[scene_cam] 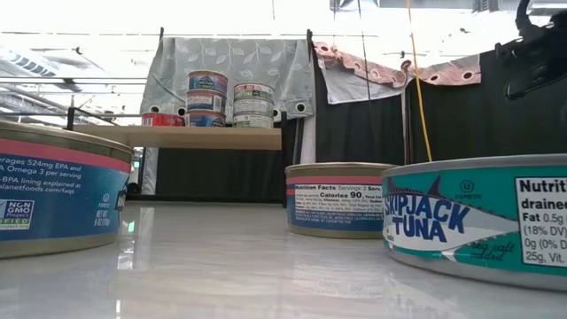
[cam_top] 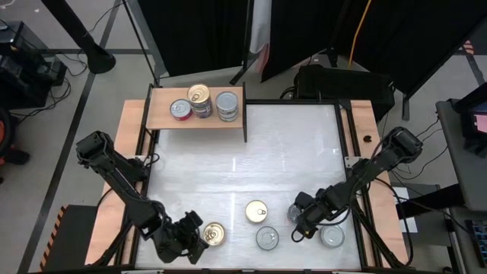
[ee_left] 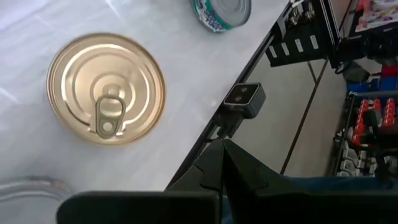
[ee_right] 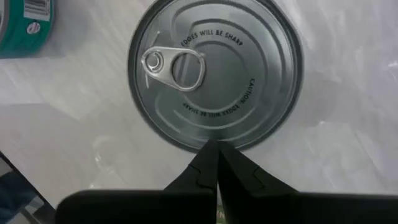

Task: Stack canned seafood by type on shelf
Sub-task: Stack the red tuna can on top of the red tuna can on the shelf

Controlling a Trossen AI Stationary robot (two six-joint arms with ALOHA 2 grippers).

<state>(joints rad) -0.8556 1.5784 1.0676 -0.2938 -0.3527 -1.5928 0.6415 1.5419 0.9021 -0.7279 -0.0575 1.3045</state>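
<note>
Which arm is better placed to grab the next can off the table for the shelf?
The right arm, probably. Its end effector hangs shut right at the rim of a silver-lidded can, with other loose cans close by. The left end effector, also shut, sits above the table, beside a gold-lidded can.

Left arm folded low along the table's left side, elbow out toward the left edge, wrist bent inward at the near edge, left gripper (cam_top: pixel 199 242) with both fingers pressed shut, tips meeting in a point (ee_left: pixel 222 149). Right arm stretched from the table's right side down and inward toward the near right part, wrist tilted down, right gripper (cam_top: pixel 298 226) likewise closed, fingertips (ee_right: pixel 214 152) touching each other and holding nothing.
</note>
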